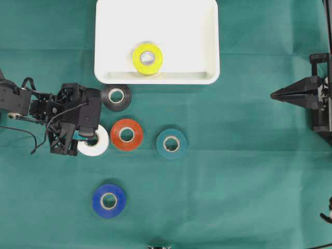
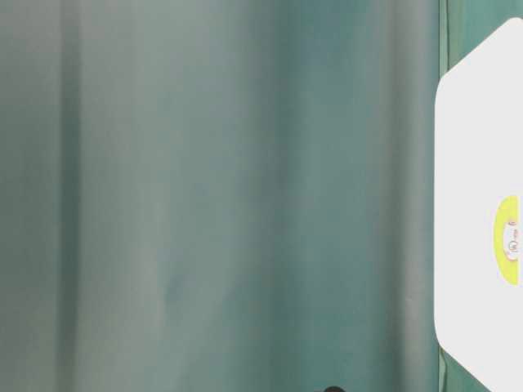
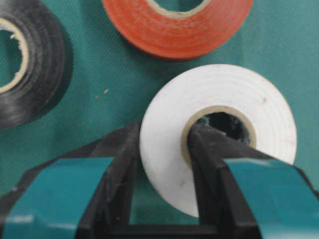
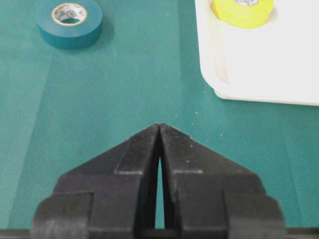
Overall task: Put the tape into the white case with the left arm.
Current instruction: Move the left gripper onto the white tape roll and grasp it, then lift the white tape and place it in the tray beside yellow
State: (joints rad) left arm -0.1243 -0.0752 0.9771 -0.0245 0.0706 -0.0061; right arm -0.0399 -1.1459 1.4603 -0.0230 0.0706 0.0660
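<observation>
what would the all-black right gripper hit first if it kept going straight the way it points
Probably nothing nearby: the right gripper points left across bare green cloth, passing between the white plastic tray and the teal tape roll.

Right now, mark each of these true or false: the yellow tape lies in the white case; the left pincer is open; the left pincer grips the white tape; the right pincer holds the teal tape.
1. The yellow tape lies in the white case: true.
2. The left pincer is open: false; it is shut.
3. The left pincer grips the white tape, one finger in its hole: true.
4. The right pincer holds the teal tape: false; it is shut on nothing, apart from that roll.
</observation>
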